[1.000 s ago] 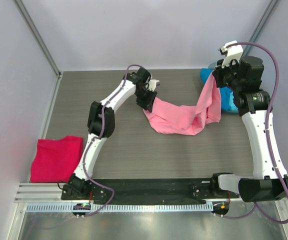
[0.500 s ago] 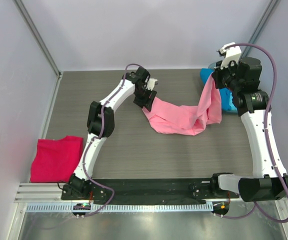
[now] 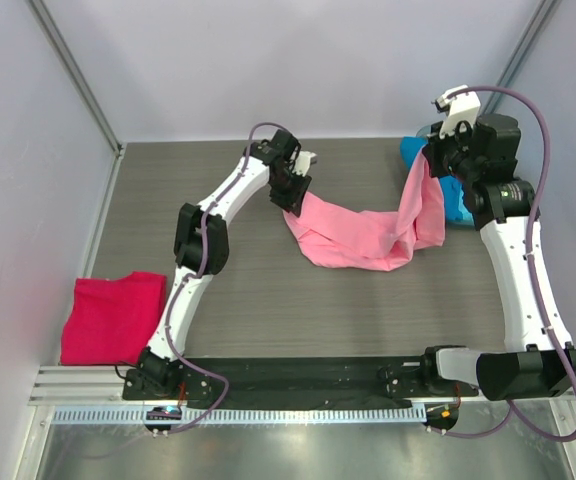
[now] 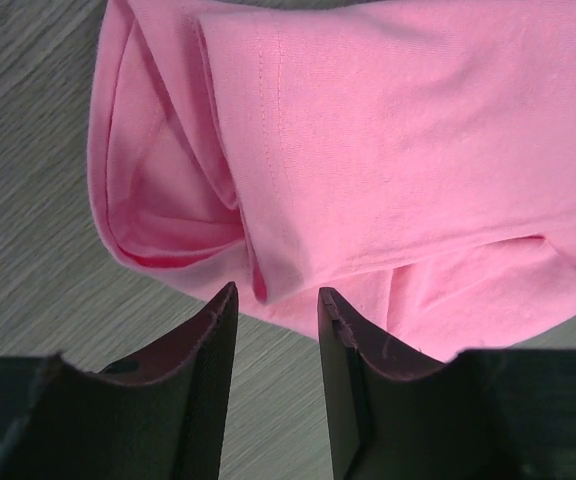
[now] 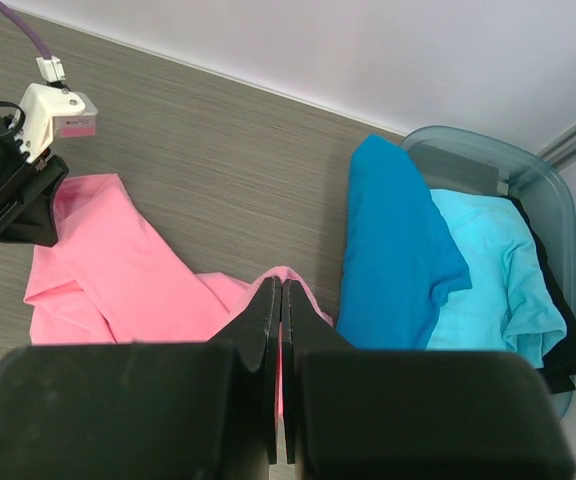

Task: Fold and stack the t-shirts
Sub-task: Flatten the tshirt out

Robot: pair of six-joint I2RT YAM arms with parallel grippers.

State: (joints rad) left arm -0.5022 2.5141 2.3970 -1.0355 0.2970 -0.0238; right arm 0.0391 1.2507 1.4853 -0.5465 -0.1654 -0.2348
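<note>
Left claw [image 4: 276, 290]: released. Your fingers stand parted at the left hem of the light pink t-shirt [image 3: 363, 235], with counter grain showing between them and a rolled fold of cloth just past the tips.
Right claw [image 5: 281, 282]: clenched on a pinch of the same pink shirt, held up above the far-right part of the counter [image 3: 218, 290].
Light pink t-shirt: its left and middle lie rumpled on the counter, nearer the far edge than the near one. Its right end rises as a hanging strip to your right claw.
Crimson t-shirt [image 3: 113, 318]: folded flat in the near-left corner, close to the left edge and well apart from the pink one.
Tub [image 5: 538, 180]: in the far-right corner. A blue t-shirt [image 5: 398, 250] spills over its left rim, just beside the hanging pink cloth, and a turquoise t-shirt [image 5: 488, 260] lies inside next to it.
Edges: walls close the left, far and right sides, and your arm bases line the near edge.
Open room: bare counter runs between the crimson and pink shirts, and along the far-left side behind your left arm.
</note>
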